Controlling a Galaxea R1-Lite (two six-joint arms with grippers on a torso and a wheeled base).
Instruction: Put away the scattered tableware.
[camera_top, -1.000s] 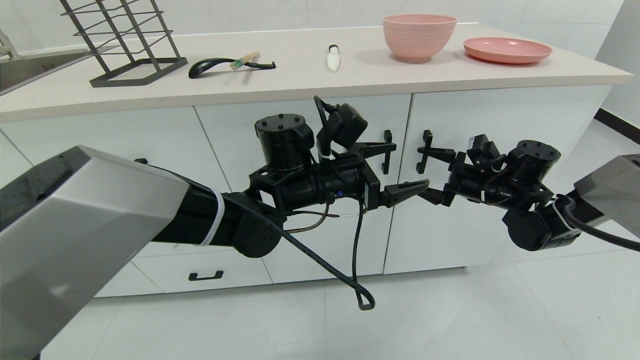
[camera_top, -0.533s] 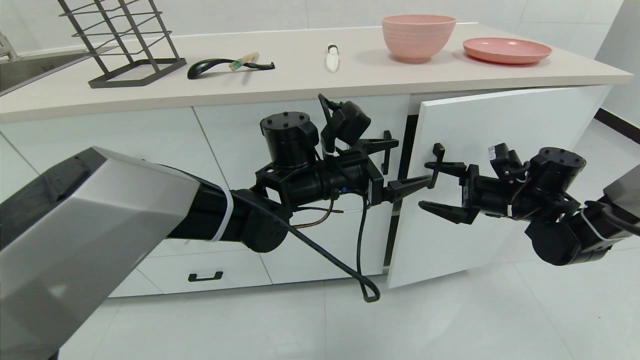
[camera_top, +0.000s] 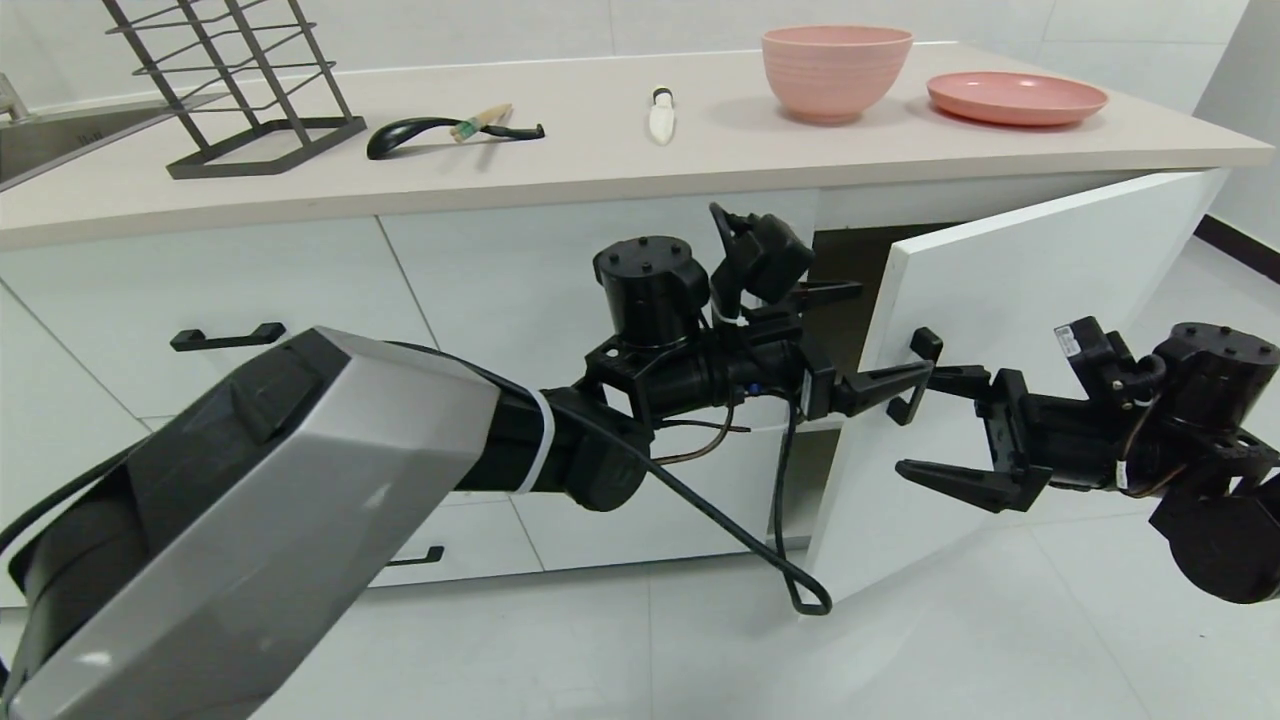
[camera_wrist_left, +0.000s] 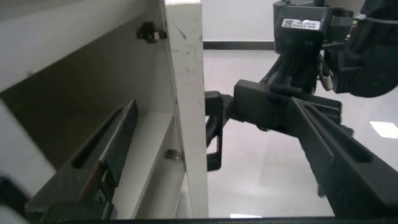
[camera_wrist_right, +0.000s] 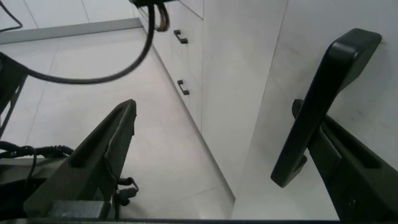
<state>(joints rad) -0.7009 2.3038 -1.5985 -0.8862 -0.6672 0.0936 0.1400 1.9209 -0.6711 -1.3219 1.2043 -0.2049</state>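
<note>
Six things stand on the worktop (camera_top: 600, 165), none yet put away: a wire rack (camera_top: 262, 152) at the far left; a black spoon (camera_top: 390, 142) touching a short wooden utensil (camera_top: 482, 118); a small white utensil (camera_top: 661, 118) near the middle; a pink bowl (camera_top: 835, 75); a pink plate (camera_top: 1015, 97) just beside the bowl at the right end.

Below the worktop: left claw (camera_top: 895, 330) spread wide and holding nothing; the free edge of the cupboard door (camera_top: 1050, 280) sits between its fingers, one inside the cupboard, one outside near the handle (camera_top: 925, 345); the left wrist view shows a bare shelf within.

Door stands partly open, hinged on its right side.

Right claw (camera_top: 918, 420) also spread wide, gripping nothing; its upper finger lies at the handle, seemingly hooked behind it; its lower finger hangs free below.

Judgement: step in hand is opening the cupboard, early in the task, since all tableware is on the worktop.

Next move likely calls for swinging the door fully wide; then freeing the finger from the handle without dragging the door shut; then raising an arm to the worktop for the first piece; the two claws are close at the handle, so collision is the risk.
</note>
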